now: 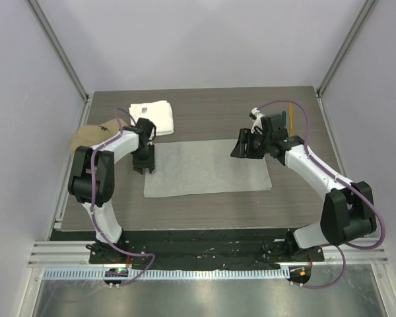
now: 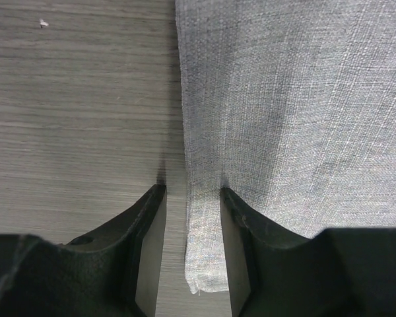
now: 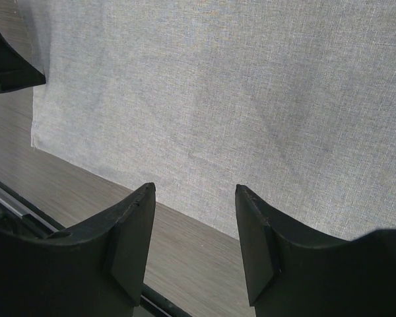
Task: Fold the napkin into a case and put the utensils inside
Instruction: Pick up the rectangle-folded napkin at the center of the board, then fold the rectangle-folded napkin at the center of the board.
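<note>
With the napkin (image 1: 208, 168) flat at the centre of the worktop (image 1: 204, 112), its 9 o'clock edge, lying between the parted left jaws, should be clamped squarely before lifting, while the right jaws, parted above the 3 o'clock side, are lowered to match.

1. Top external: high above and behind the arm bases (image 1: 109, 244), looking down and forward; far enough to hold the whole table (image 1: 251, 112) and napkin (image 1: 208, 168);
2. Left wrist: straight down, very close, over the napkin's left edge;
3. Right wrist: slanted, somewhat farther off, across the same napkin; all three share it.
</note>
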You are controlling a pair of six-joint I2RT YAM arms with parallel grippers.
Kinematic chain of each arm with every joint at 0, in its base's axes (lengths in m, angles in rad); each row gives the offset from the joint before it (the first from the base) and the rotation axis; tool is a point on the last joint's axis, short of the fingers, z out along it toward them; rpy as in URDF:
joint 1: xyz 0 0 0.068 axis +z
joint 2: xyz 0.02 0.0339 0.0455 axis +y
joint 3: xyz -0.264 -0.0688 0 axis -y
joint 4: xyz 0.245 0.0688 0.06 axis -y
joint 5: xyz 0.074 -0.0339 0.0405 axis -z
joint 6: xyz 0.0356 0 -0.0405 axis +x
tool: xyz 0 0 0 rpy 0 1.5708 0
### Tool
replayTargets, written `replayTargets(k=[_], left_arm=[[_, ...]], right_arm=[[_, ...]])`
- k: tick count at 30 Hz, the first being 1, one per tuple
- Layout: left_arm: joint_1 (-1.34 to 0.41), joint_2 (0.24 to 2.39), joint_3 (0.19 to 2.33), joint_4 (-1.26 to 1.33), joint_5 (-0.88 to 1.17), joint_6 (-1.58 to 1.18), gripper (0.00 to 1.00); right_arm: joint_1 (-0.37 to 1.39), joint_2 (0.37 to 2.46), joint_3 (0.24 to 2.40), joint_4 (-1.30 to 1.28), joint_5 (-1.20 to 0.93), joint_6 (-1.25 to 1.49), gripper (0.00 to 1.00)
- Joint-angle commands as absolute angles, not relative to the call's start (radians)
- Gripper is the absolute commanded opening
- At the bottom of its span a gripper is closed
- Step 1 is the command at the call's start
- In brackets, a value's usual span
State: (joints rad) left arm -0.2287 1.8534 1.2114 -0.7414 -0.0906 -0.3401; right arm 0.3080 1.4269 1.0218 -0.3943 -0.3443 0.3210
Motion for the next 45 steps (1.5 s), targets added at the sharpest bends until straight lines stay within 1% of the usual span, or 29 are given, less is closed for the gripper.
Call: replayTargets(k=[1,3,4,7,8,12,16,17,20,23,25,29,39,43,45], left_arm=[[-0.255,1.904,1.197,-0.723,-0.147,-0.368,0.42],[-0.255,1.916,1.187,-0.727,-0.159,-0.371,0.37],[-0.255,1.924,1.186,-0.732,-0.158,-0.367,0.32],[-0.255,1.945,1.187,-0.741,-0.156,-0.357,0.24],[-0.255,1.944,1.177,-0.73,-0.146,-0.351,0.2],[-0.244,1.93,1.16,-0.71,-0.118,-0.334,0.18],[-0.242,1.924,1.178,-0.715,-0.133,-0.319,0.02],[-0.242,1.915,1.18,-0.712,-0.138,-0.318,0.01],[-0.242,1.869,1.195,-0.732,-0.135,-0.321,0.0],[-0.236,1.818,1.233,-0.819,-0.114,-0.343,0.0],[-0.232,1.793,1.242,-0.886,-0.115,-0.373,0.0],[-0.219,1.697,1.213,-0.923,-0.117,-0.416,0.0],[-0.12,1.577,1.17,-1.008,-0.135,-0.442,0.0],[-0.112,1.519,1.204,-1.046,-0.207,-0.436,0.0],[-0.112,1.502,1.241,-1.072,-0.262,-0.433,0.0]], right_arm=[[0.314,1.368,1.003,-0.359,-0.367,0.328,0.57],[0.314,1.355,0.999,-0.359,-0.368,0.325,0.57],[0.313,1.35,0.997,-0.359,-0.37,0.328,0.57],[0.313,1.33,0.994,-0.362,-0.373,0.33,0.57],[0.313,1.325,0.993,-0.365,-0.376,0.33,0.57],[0.313,1.295,0.989,-0.377,-0.373,0.322,0.57],[0.313,1.29,0.982,-0.387,-0.371,0.318,0.57],[0.314,1.293,0.98,-0.387,-0.376,0.321,0.57],[0.313,1.302,0.97,-0.393,-0.379,0.327,0.56],[0.314,1.316,0.954,-0.391,-0.364,0.33,0.56],[0.314,1.338,0.969,-0.42,-0.365,0.328,0.55],[0.319,1.38,0.968,-0.419,-0.37,0.33,0.54],[0.388,1.492,1.0,-0.411,-0.357,0.342,0.53],[0.422,1.517,1.029,-0.402,-0.37,0.363,0.53],[0.42,1.523,1.035,-0.402,-0.312,0.391,0.53]])
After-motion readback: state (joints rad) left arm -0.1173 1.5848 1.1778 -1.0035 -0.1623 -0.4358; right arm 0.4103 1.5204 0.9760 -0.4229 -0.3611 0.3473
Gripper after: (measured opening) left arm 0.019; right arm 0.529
